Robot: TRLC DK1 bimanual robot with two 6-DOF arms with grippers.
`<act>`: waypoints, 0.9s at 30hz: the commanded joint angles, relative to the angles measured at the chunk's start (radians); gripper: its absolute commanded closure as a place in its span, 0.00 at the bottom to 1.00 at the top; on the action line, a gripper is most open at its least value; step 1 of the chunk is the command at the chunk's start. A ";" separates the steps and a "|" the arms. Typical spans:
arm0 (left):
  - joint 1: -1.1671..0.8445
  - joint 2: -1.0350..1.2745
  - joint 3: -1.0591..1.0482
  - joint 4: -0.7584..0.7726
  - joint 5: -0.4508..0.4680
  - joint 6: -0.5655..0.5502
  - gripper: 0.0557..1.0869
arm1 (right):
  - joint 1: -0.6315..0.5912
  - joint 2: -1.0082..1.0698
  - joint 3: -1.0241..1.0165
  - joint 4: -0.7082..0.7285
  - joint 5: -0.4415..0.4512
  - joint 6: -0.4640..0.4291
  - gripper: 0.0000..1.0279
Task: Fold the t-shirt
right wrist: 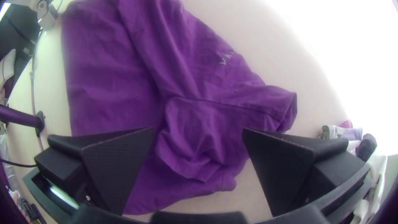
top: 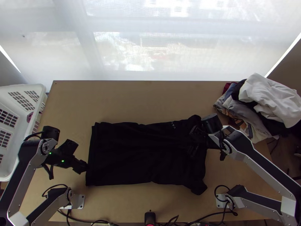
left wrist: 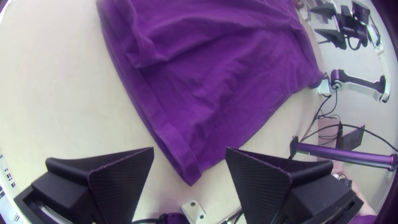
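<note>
T-shirt (top: 143, 154) lies stretched out and wrinkled across the middle of my table (top: 131, 98), its hem towards the left edge, its sleeves towards the right. My left tool (top: 79, 155) is just beside the hem, fingers spread wide; my right tool (top: 194, 141), also spread, is over the sleeve end. I've a clothes pile (top: 269, 101) at the far right corner

Daylight through a pale blind (top: 188, 49), table (top: 150, 100) dim from above, wrist views' corners dark
</note>
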 commanded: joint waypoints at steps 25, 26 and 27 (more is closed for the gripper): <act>-0.197 0.343 -0.073 0.124 -0.074 -0.030 0.53 | 0.045 -0.197 0.050 -0.215 0.049 0.016 0.04; -0.197 0.349 -0.070 0.126 -0.070 -0.032 0.61 | 0.057 -0.197 0.052 -0.232 0.052 0.015 0.04; -0.196 0.353 -0.067 0.129 -0.061 -0.032 0.70 | 0.075 -0.197 0.053 -0.258 0.053 0.013 0.04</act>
